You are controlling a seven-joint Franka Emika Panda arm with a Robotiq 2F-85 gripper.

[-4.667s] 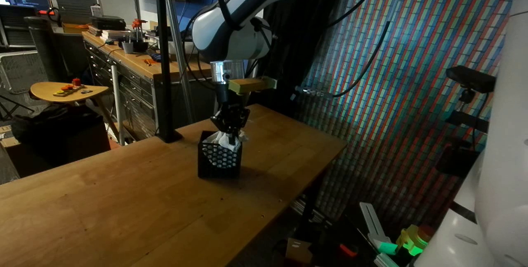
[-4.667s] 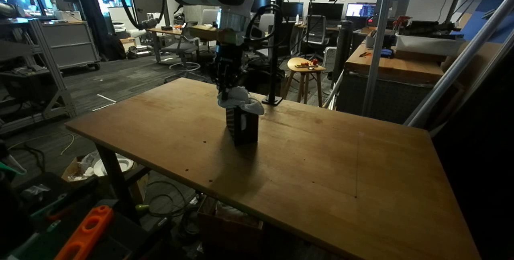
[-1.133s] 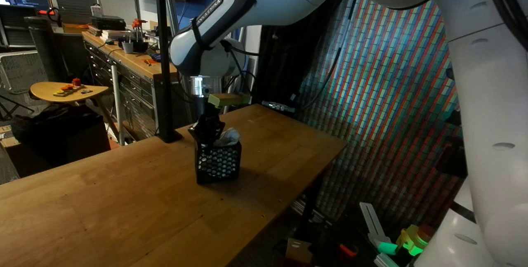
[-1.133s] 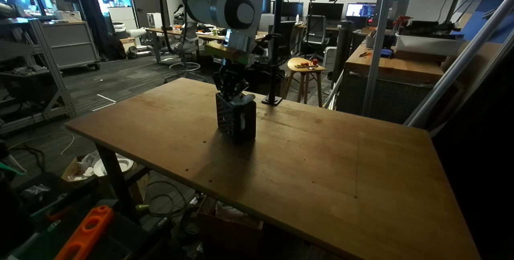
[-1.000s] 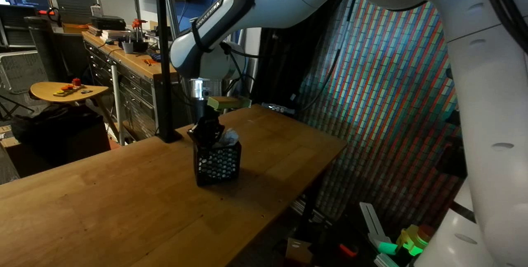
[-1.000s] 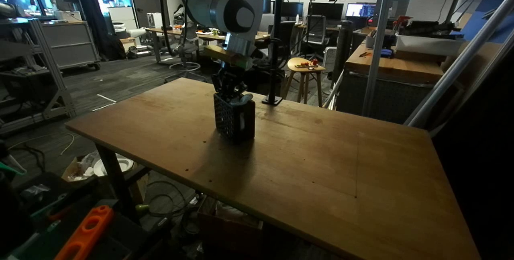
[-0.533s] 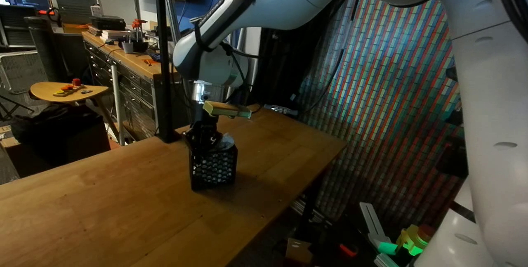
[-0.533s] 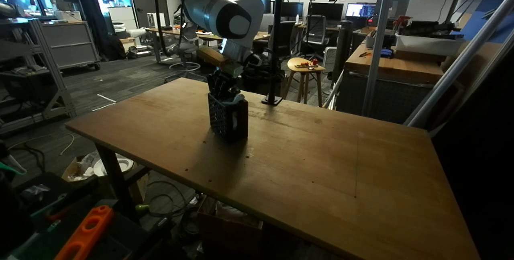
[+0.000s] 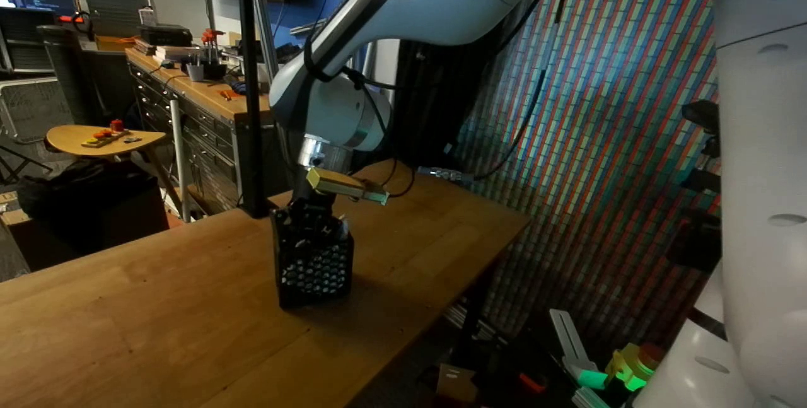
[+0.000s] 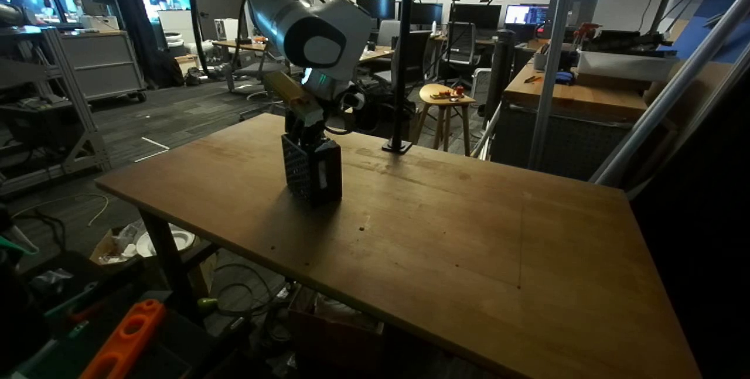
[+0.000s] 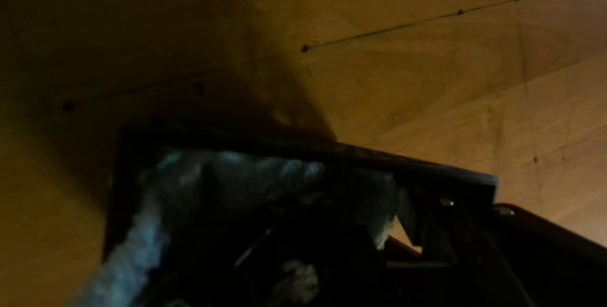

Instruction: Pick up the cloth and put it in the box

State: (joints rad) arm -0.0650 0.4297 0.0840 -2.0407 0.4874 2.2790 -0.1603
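The black box (image 9: 317, 271) with lattice sides stands upright on the table, and the box (image 10: 321, 175) shows its slotted wall in an exterior view. My gripper (image 9: 310, 226) reaches down into it, tilted, fingertips hidden behind the walls. Pale grey-white cloth (image 11: 142, 240) lies bunched inside the rim in the wrist view, some of it bulging over near the left side. Light patches of cloth also show through the lattice. The dark gripper (image 11: 351, 236) sits amid the cloth, too dim to make out whether its fingers grip any of it.
A black post (image 9: 248, 93) rises from the table's far edge, behind the arm. The wooden table (image 10: 469, 238) extends around the box. A wooden block (image 9: 340, 184) juts from the wrist above the box. Beyond the table stands a small stool (image 10: 445, 98) with toys.
Earlier, cloth heaped above the rim under my gripper; it now sits lower in the box. Gripper and box have shifted left together in both exterior views, and the wrist has tilted.
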